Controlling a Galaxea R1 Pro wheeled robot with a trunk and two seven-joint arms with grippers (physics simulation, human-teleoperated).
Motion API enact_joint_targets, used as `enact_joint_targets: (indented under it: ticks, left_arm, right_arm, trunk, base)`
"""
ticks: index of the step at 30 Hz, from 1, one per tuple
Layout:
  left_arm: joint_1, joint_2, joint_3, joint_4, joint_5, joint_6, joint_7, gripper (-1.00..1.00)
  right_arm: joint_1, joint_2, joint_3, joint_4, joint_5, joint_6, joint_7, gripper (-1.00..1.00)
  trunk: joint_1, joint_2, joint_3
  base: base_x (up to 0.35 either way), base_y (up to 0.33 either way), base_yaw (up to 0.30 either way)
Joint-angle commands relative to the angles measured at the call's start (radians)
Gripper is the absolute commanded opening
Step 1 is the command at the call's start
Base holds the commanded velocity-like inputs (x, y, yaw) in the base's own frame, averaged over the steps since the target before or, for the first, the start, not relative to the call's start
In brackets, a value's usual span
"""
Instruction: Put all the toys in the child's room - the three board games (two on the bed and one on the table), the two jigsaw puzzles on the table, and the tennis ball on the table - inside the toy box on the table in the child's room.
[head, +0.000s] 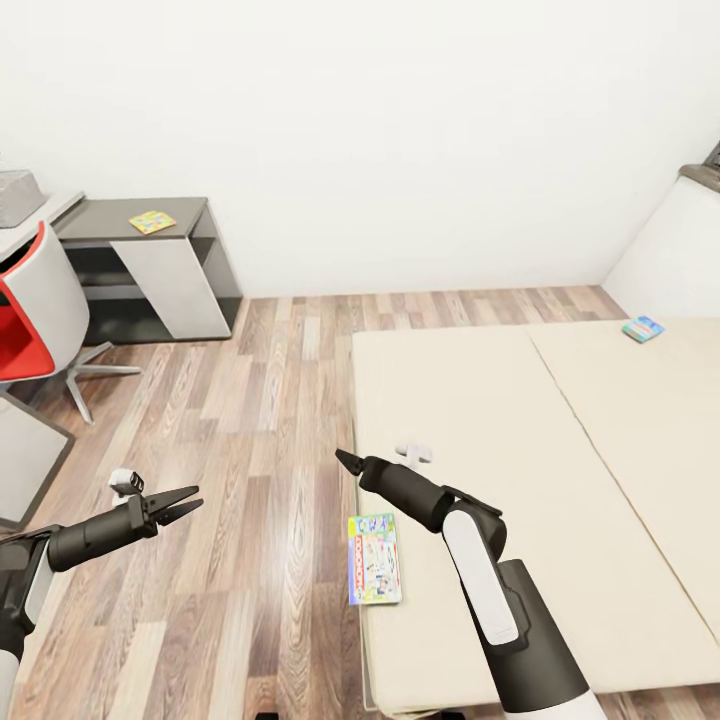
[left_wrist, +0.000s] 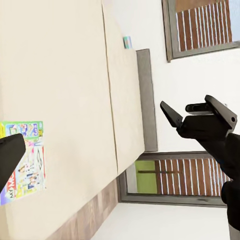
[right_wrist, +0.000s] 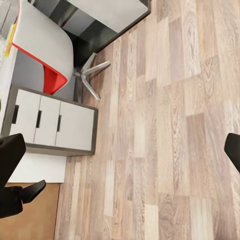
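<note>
Lying flat, glossy board game (head: 374, 558)

Wood-plank floor (head: 250, 400) with a slight sheen, streaked brown and grey. Plain cream cloth on the bed (head: 560, 480), matt and smooth. Glossy printed card on the game box (head: 374, 558); matt grey top on the table (head: 120, 216); smooth red-and-white plastic on the chair (head: 35, 310).

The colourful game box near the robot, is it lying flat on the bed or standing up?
Lying flat. The game box rests printed face up on the bed, near the mattress edge.
</note>
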Motion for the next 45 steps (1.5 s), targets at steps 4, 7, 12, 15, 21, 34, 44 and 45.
enact_joint_targets:
  ticks: [4,7,12,15,21,34,44,45]
  left_arm:
    - [-0.001,0.0,0.0,0.0,-0.001,0.011,-0.005,1.0]
    - [-0.001,0.001,0.0,0.0,0.0,0.011,-0.005,1.0]
    - [-0.001,0.0,0.0,0.0,0.0,0.011,-0.005,1.0]
    - [-0.001,0.0,0.0,0.0,0.0,0.011,-0.005,1.0]
    - [-0.001,-0.001,0.0,0.0,0.001,0.011,-0.004,1.0]
    - [-0.001,-0.001,0.0,0.0,0.001,0.011,-0.004,1.0]
    - [-0.001,-0.001,0.0,0.0,0.001,0.011,-0.004,1.0]
    - [-0.001,-0.001,0.0,0.0,0.001,0.011,-0.004,1.0]
  right_arm:
    - [-0.001,0.0,-0.001,0.0,0.0,0.003,0.001,1.0]
    - [-0.001,0.0,0.0,0.001,0.0,0.002,0.0,1.0]
    - [-0.001,0.0,0.0,0.005,0.0,0.001,0.0,1.0]
    - [-0.001,0.0,0.001,0.006,0.0,0.001,0.0,1.0]
    - [-0.001,0.0,0.012,0.007,0.002,0.001,0.0,1.0]
    - [-0.001,0.0,0.019,0.007,0.003,0.0,0.0,1.0]
    - [-0.001,0.0,0.019,0.007,0.003,0.0,0.0,1.0]
    - [-0.001,0.0,0.019,0.007,0.003,0.0,0.0,1.0]
  trunk:
    - [0.001,-0.002,0.005]
    - [0.001,-0.002,0.01]
    - [0.001,-0.002,0.018]
    - [0.001,-0.002,0.023]
    - [0.001,-0.002,0.033]
    - [0.001,-0.002,0.055]
    - [0.001,-0.002,0.071]
    - [0.001,-0.002,0.073]
  base:
    - [0.0,0.0,0.0]
    - [0.0,0.0,0.0]
    - [0.0,0.0,0.0]
    - [0.0,0.0,0.0]
    - [0.032,0.0,0.0]
    - [0.008,0.0,0.0]
    - [0.0,0.0,0.0]
    - [0.0,0.0,0.0]
